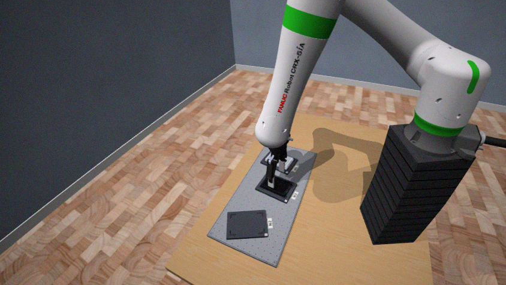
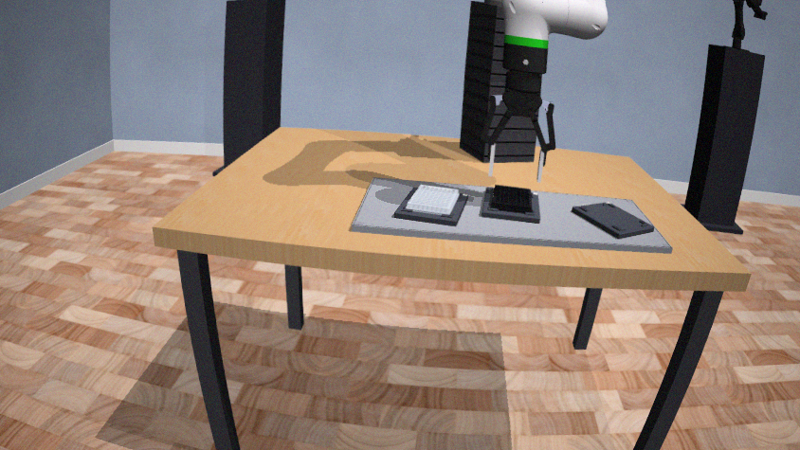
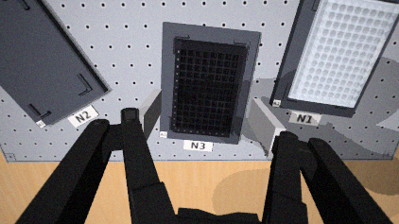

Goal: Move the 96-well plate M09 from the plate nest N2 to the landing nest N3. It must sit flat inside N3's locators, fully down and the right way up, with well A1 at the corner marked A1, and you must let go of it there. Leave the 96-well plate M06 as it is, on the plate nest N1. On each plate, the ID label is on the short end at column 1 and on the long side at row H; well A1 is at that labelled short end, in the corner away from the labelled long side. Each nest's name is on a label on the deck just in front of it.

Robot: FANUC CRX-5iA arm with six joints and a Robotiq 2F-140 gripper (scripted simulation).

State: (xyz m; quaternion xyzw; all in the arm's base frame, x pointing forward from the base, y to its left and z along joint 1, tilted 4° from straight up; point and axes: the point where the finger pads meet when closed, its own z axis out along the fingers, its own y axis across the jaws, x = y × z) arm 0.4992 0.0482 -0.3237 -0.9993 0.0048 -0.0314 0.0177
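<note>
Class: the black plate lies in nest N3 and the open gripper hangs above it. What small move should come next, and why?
Probably lift straight up and retreat: the black plate lies within N3, the open gripper holds nothing, and N2 is bare.

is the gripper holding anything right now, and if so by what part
Nothing is held. The gripper is open and hangs above the black plate, which sits in nest N3, with both fingers apart from it.
</note>
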